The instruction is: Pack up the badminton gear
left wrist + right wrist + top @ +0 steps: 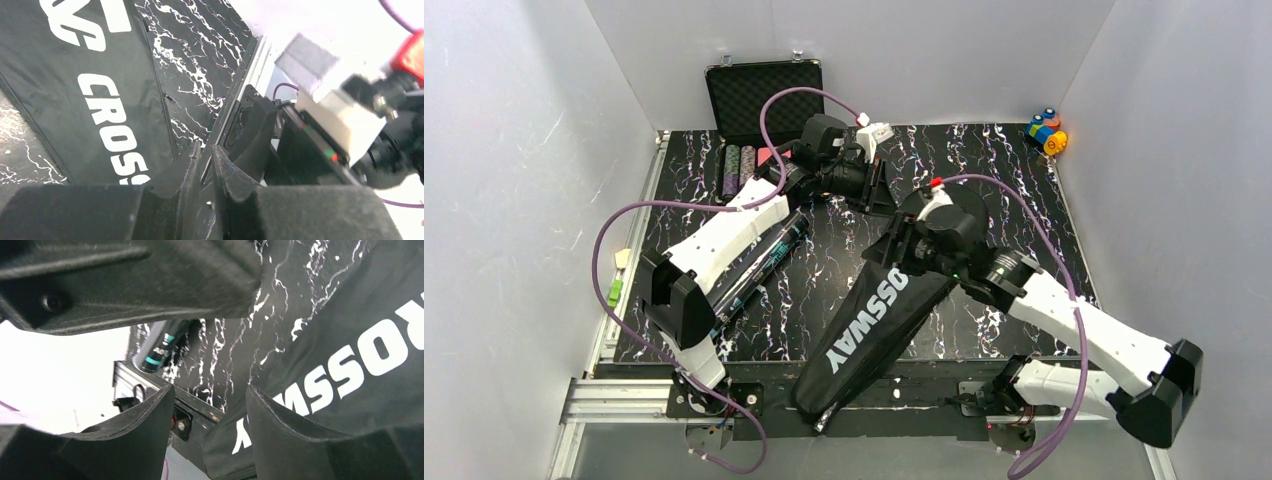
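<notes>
Diagonally across the black marbled bench (819, 265) lies the black racket-shaped CROSSWAY bag (874, 320); right pincer (209, 390) spread above it, left pincer (205, 147) nearly pressed together. Advisable: grip its edge squarely before pulling.

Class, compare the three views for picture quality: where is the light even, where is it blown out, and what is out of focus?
Top view: even light, sharp throughout. Left wrist: upper right blown white, the right arm blurred, the bag lettering crisp. Right wrist: lower left blown white, its own fingers dark and soft, the bag lettering crisp.
</notes>
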